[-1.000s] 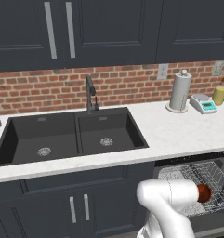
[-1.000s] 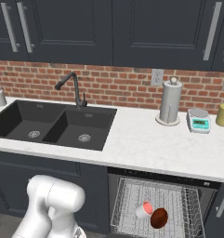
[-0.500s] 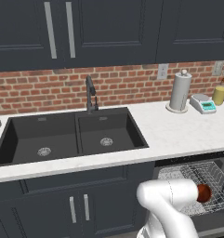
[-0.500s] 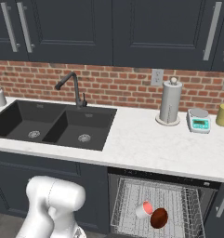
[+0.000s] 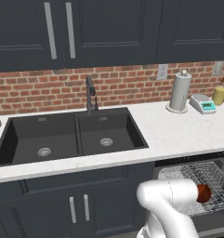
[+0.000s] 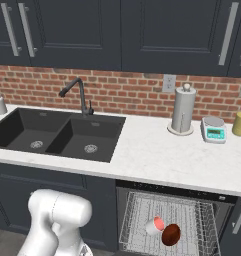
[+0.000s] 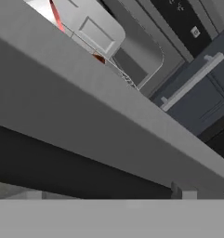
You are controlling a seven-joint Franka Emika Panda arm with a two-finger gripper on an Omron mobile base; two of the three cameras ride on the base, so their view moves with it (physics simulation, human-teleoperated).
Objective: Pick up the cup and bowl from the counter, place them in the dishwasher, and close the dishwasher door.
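Down in the dishwasher (image 6: 172, 220) rack, both items were already loaded: the cup (image 6: 154, 226) lay on its side at about 6 o'clock in the right base view, with the bowl (image 6: 171, 234) tipped on edge just beside it at its 4 o'clock, possibly touching. From the left base view the bowl (image 5: 203, 193) peeked past the arm's white shell at 4 o'clock. Compared with a second ago, nothing on the rack or the counter (image 6: 162, 160) had shifted; cup and bowl sat where they were. The counter carried, among other things, the paper towel roll (image 6: 182, 109), the scale (image 6: 214, 129) and the yellow jar (image 6: 240, 123). Jaw state: can't tell from the frames. The hand view looked along a broad grey slab at close range, likely the dishwasher door (image 7: 85, 121), with rack wire and a sliver of red at 11 o'clock. My read: loading is done, the hand is down at the door, and only closing it remains. Risk: the pulled-out rack could foul the door.
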